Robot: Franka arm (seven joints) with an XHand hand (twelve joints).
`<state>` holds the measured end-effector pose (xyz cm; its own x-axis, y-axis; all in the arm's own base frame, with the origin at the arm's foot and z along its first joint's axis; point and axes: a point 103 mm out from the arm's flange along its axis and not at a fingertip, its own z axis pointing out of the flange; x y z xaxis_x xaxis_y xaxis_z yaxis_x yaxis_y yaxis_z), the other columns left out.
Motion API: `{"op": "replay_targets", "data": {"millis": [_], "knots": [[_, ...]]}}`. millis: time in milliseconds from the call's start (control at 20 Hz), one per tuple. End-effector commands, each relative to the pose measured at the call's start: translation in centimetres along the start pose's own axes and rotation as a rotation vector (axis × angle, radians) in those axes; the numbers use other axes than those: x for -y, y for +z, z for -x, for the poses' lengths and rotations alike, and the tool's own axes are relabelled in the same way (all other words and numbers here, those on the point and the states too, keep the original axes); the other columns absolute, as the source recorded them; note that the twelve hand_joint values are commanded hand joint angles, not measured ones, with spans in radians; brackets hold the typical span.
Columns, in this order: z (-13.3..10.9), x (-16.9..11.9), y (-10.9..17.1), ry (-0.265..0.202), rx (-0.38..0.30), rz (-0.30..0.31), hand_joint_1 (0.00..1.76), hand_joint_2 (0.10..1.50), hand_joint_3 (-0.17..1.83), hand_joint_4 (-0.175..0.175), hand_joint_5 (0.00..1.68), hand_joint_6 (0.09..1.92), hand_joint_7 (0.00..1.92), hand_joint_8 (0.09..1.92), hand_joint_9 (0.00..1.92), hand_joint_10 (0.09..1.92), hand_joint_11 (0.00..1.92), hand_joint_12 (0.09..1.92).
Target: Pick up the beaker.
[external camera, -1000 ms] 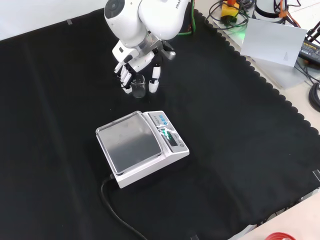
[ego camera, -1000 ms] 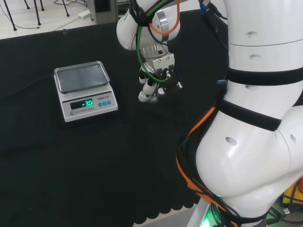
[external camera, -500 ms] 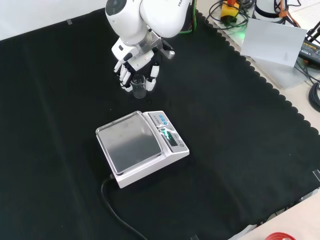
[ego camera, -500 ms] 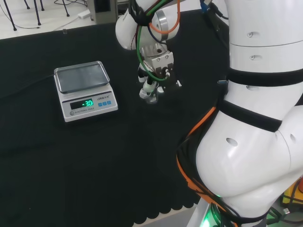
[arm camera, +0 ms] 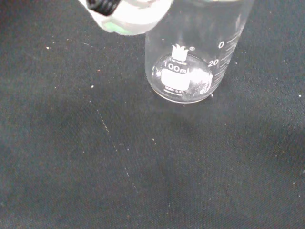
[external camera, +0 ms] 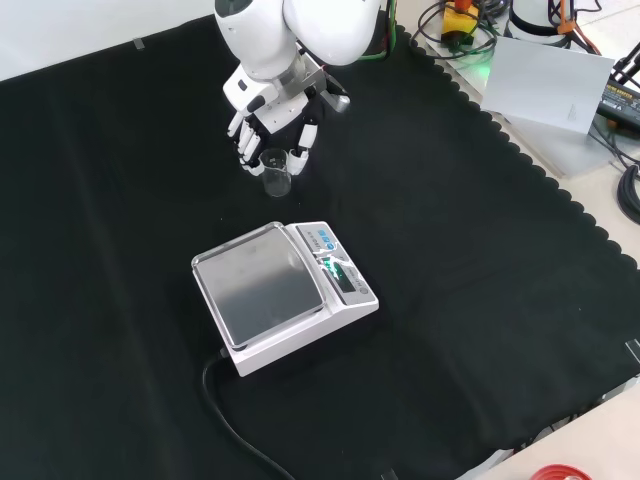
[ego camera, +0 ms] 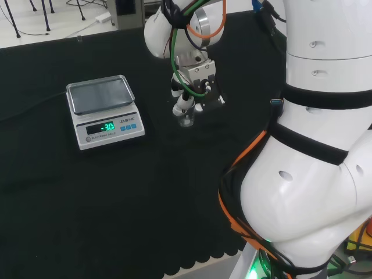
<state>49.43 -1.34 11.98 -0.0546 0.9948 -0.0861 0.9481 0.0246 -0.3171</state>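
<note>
Probably a lab: digital scale (external camera: 285, 295) (graduated beaker (arm camera: 190, 62) too).

Print on the clear beaker (arm camera: 190, 57), wrist view: a white emblem above a volume marking on the wall, and beside them a column of white graduation lines with numerals. Print on the scale (ego camera: 104, 113), head view: lit green digits in the dark display (ego camera: 100, 127) on its front panel, a line of small dark lettering under it, and blue buttons (ego camera: 128, 126) to the right; all too small to transcribe reliably.
</note>
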Motion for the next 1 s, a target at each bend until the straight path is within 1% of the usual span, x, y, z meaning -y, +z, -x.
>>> {"op": "replay_targets", "data": {"millis": [50,100,150,250,350,400,450,600,800,1000], "knots": [[-0.12,-0.12,0.46,-0.008,0.003,-0.037,1.04,0.88,0.67,-0.061,0.66,0.90,0.68,0.75,0.89,0.72,0.55,1.29],[-0.14,-0.16,0.71,-0.012,0.006,-0.065,1.03,0.85,0.67,-0.061,0.62,0.89,0.66,0.75,0.87,0.72,0.53,1.30],[-0.23,-0.17,0.89,-0.018,0.021,-0.085,1.03,0.78,0.66,-0.063,0.54,0.87,0.58,0.74,0.81,0.73,0.48,1.33],[-0.31,-0.20,1.09,-0.023,0.061,-0.106,1.03,0.65,0.65,-0.071,0.35,0.79,0.43,0.77,0.67,0.80,0.36,1.38],[-0.24,-0.27,1.12,-0.009,0.078,-0.101,1.03,0.58,0.64,-0.076,0.26,0.74,0.33,0.80,0.59,0.85,0.30,1.41],[-0.29,-0.30,1.13,-0.005,0.090,-0.094,1.04,0.56,0.64,-0.079,0.25,0.73,0.33,0.81,0.58,0.86,0.30,1.41],[-0.30,-0.30,1.16,-0.004,0.093,-0.090,1.06,0.56,0.64,-0.081,0.26,0.73,0.34,0.81,0.59,0.86,0.32,1.40],[-0.29,-0.27,1.23,0.006,0.098,-0.067,1.12,0.58,0.69,-0.082,0.36,0.81,0.40,0.81,0.66,0.83,0.40,1.36],[0.03,-0.05,1.39,0.015,0.096,-0.034,1.15,0.65,0.74,-0.064,0.58,0.92,0.54,0.79,0.78,0.79,0.52,1.31],[0.03,0.00,0.91,0.017,0.076,-0.002,1.15,0.71,0.75,-0.049,0.67,0.96,0.62,0.78,0.85,0.77,0.60,1.28]]}}
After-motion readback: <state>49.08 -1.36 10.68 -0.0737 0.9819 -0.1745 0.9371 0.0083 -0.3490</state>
